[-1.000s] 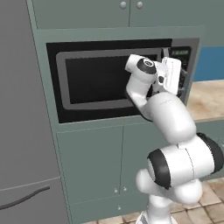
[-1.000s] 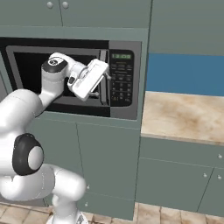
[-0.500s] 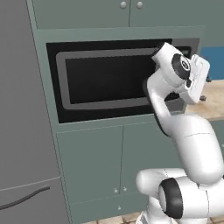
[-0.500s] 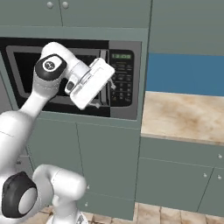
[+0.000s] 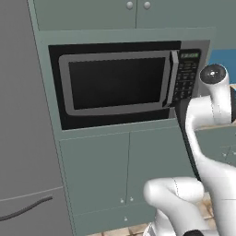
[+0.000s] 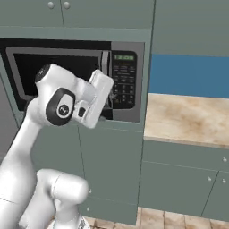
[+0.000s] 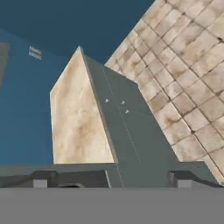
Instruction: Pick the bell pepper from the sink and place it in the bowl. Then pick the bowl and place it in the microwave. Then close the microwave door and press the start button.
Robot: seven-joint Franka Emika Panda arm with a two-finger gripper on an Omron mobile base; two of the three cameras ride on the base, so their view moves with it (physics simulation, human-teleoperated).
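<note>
**Arm draws off from shut microwave**

The microwave door (image 5: 115,83) stands closed, its dark window flat in the silver-grey frame and its vertical handle (image 5: 174,76) lying just beside the keypad panel (image 5: 186,73). Half a second ago the white arm's hand hung at the keypad panel's right edge in the left base view; a second ago it was pressed up near the panel's edge. Now it has swung away to the right, so the whole face of the microwave (image 6: 76,76) shows uncovered from the left side, display and buttons included.

The arm is folded tight. In the left base view its elbow joint (image 5: 213,76) sits high by the right edge, level with the keypad, with the forearm dropping down toward the base. In the right base view the wrist block (image 6: 96,103) tilts across the lower right corner of the door, its far end just short of the keypad, while the round dark-capped joint (image 6: 60,106) faces the camera.

The gripper (image 7: 109,180) shows as two small dark tips set far apart at the bottom of the hand view, jaws wide, nothing between them. Beyond them the camera looks along a beige stone countertop (image 7: 76,118), grey-green cabinet fronts (image 7: 127,131), the blue wall (image 7: 26,109) and the tiled floor (image 7: 183,87).

The bowl and the bell pepper cannot be made out through the dark window.
</note>
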